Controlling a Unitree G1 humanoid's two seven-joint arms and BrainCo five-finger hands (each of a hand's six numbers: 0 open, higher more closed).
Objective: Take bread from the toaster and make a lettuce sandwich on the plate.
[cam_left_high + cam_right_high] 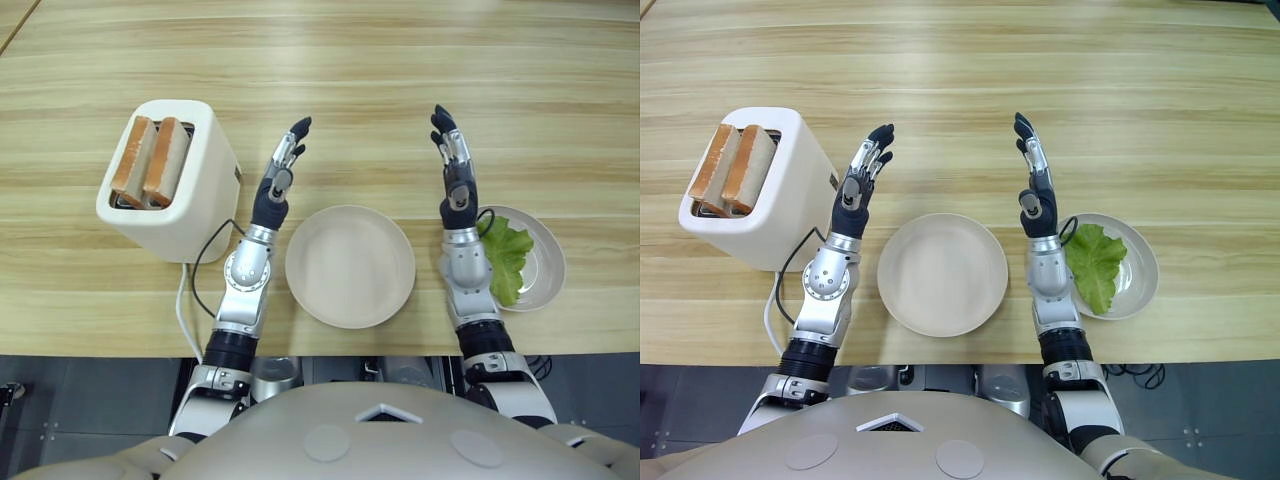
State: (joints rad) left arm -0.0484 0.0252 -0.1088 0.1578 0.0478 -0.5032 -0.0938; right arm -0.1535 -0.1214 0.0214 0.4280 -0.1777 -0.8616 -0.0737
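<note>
As I judge it, nothing of the sandwich is built yet. The plate (pixel 350 265) lies bare on the table (pixel 400 60) straight in front of me, with no bread and no leaf on it. The two bread slices (pixel 150 160) stand upright side by side in the slots of the toaster (pixel 205 195), which sits well to the left of the plate and a little farther from me. Their browned crusts rise above the toaster's top, so I have an edge to pinch. The lettuce leaf (pixel 505 258) lies in a small shallow dish (pixel 553 262) just to the right of the plate, apparently untouched.

My left robot hand (pixel 281 172) hovers off the plate's far-left rim, between the plate and the toaster, with its fingers stretched out wide and nothing in them. My right robot hand (pixel 454 165) hangs off the plate's far-right rim, its fingers likewise straight and open, and it is empty too. Its forearm passes over the side of the dish nearest the plate.

So every step is left to do: lift one slice out and lay it on the plate, set the lettuce on it, then close it with the second slice. I reckon the first move falls to my left robot hand, which is the nearer one to the toaster. The toaster's cord (pixel 200 262) loops on the table left of the plate, close by my left forearm, and I think it could snag.
</note>
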